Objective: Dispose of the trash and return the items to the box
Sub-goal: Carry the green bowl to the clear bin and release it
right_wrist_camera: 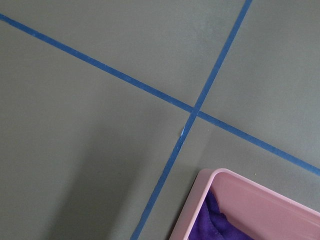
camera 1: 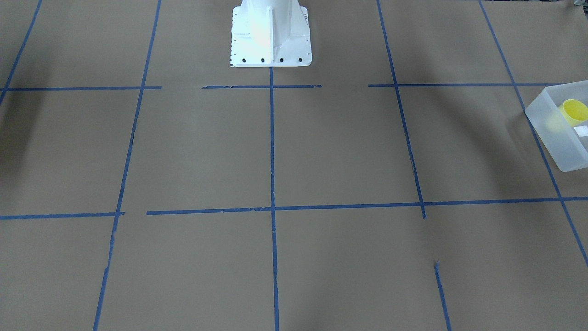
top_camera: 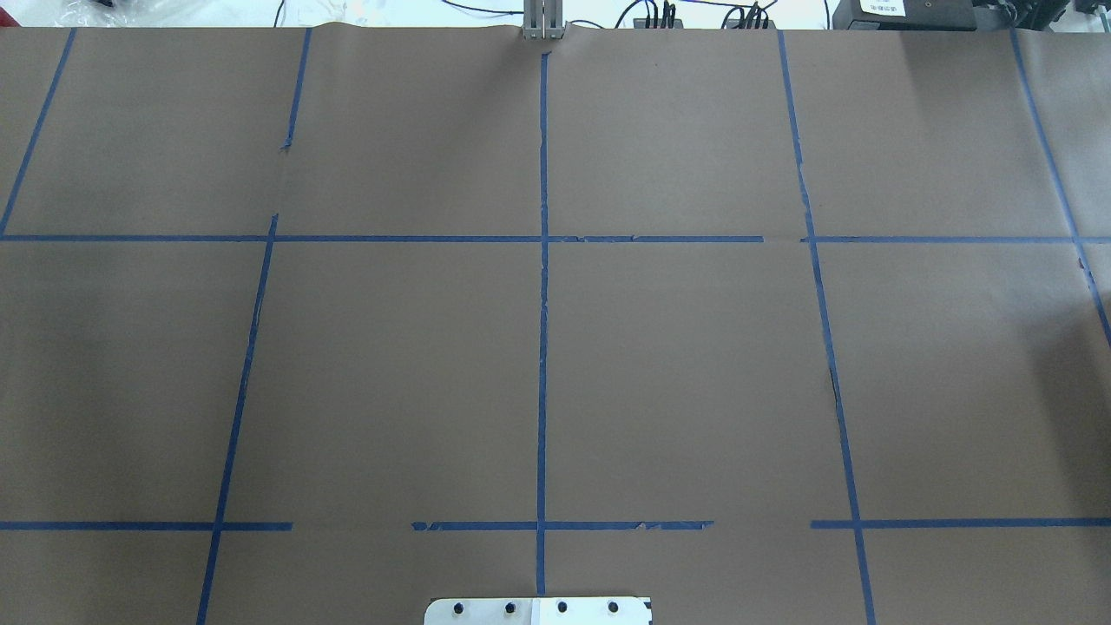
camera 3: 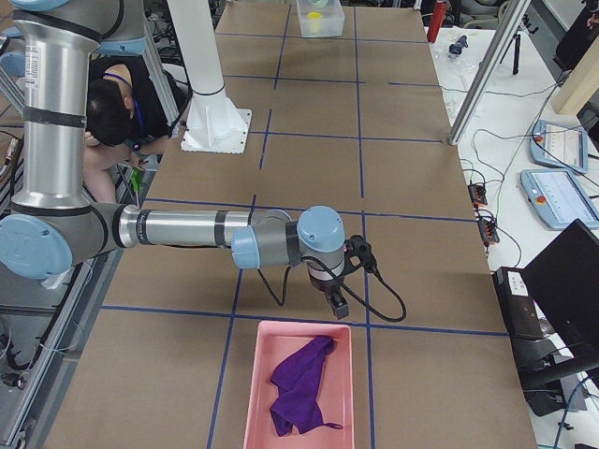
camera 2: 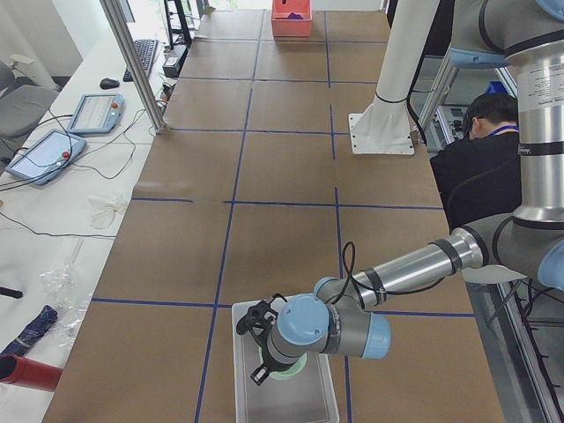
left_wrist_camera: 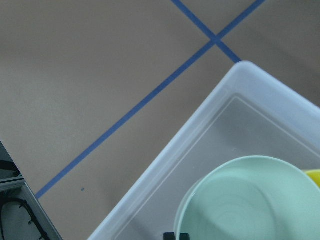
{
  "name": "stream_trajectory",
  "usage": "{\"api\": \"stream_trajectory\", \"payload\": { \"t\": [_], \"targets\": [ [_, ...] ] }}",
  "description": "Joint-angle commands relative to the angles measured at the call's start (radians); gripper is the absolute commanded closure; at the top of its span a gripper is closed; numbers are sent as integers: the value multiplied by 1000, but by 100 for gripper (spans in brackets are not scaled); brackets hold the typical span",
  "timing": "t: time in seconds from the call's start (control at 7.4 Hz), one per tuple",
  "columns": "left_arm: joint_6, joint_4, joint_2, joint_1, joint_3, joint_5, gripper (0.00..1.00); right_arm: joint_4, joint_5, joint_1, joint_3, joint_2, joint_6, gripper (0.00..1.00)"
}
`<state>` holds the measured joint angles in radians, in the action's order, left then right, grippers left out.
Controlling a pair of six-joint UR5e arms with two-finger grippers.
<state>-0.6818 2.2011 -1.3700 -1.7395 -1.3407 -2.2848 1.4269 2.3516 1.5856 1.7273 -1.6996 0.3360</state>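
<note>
The mint bowl (left_wrist_camera: 240, 205), seen in the box (left_wrist_camera: 200, 135) beside the yellow cup (camera 1: 574, 110) at the table's (camera 2: 273, 176) left end, could be pulled out if the left gripper (camera 2: 258, 374), which most likely grips the bowl's rim, is lifted while shut.

The table (top_camera: 391, 365) is papered brown and gridded with blue tape (top_camera: 542, 347). Alongside runs a white bench (camera 2: 53, 207) carrying two tablets (camera 2: 44, 154) and a keyboard (camera 2: 145, 55); what looks like a grey chair (camera 2: 18, 99) stands beside it.
</note>
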Motion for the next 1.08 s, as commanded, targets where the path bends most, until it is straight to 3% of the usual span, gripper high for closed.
{"api": "stream_trajectory", "payload": {
  "t": [0.0,0.14,0.41,0.54,0.68,0.95],
  "targets": [
    [18,94,9,1,72,1,100,0,0,-1,0,0,0,0],
    [18,94,9,5,77,-2,87,0,0,-1,0,0,0,0],
    [27,94,9,5,75,-25,21,0,1,-1,0,0,-2,0],
    [28,95,6,6,72,-24,0,0,2,-1,0,0,-2,0],
    [53,95,-1,8,57,-25,0,0,0,-1,0,0,-3,0],
    [268,79,-3,12,-107,-25,0,-3,-3,-1,3,1,-50,1]
  ]
}}
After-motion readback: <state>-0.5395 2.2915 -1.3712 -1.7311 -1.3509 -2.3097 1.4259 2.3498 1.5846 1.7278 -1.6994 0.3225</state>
